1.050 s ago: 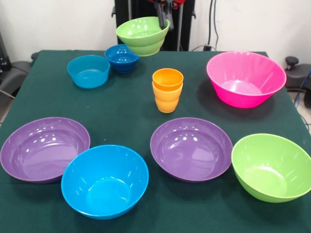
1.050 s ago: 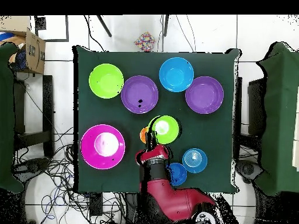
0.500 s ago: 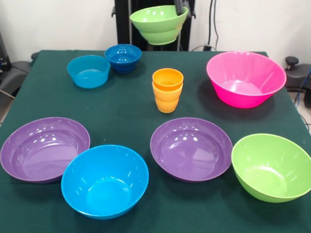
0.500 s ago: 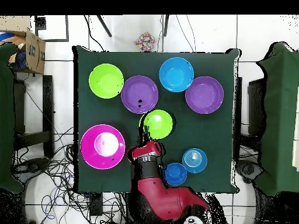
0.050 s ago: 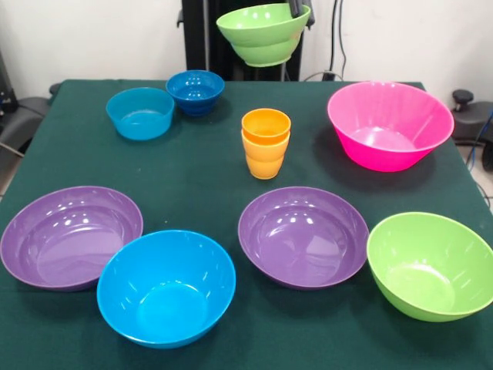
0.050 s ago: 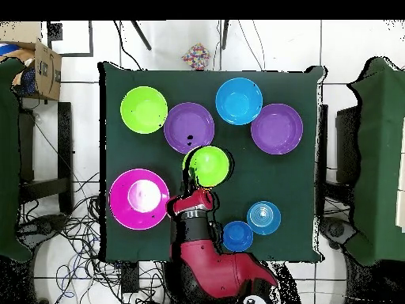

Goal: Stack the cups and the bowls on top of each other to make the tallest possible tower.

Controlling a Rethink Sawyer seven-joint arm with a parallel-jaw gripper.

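1. The gripper (image 5: 296, 9) shows only at the top edge of the front view, clamped on the rim of the small green bowl (image 5: 263, 33), which hangs tilted in the air, well above the table (image 5: 192, 166).
2. From overhead, that green bowl (image 6: 210, 165) hides the cups beneath it; the red arm (image 6: 194, 218) reaches up to it from the bottom of the picture.
3. The two cups (image 5: 266, 143) stand nested, orange in yellow-orange, near the middle of the table, with nothing on top. In the front view the held bowl is above and a little in front of them.
4. The pink bowl (image 5: 390, 125) sits to the cups' right, apart from them.
5. The light blue bowl (image 5: 140, 112) and dark blue bowl (image 5: 195, 92) stand side by side at the far left; whether they touch cannot be told.
6. Nearest the cups in front is a purple bowl (image 5: 303, 235), just beside the large green bowl (image 5: 430, 264) at the right edge.
7. The large blue bowl (image 5: 166, 287) overlaps the other purple bowl (image 5: 71, 235) in the front view; overhead the pair look just beside each other.
8. A cardboard box (image 6: 38, 67) sits off the table at the overhead view's upper left.
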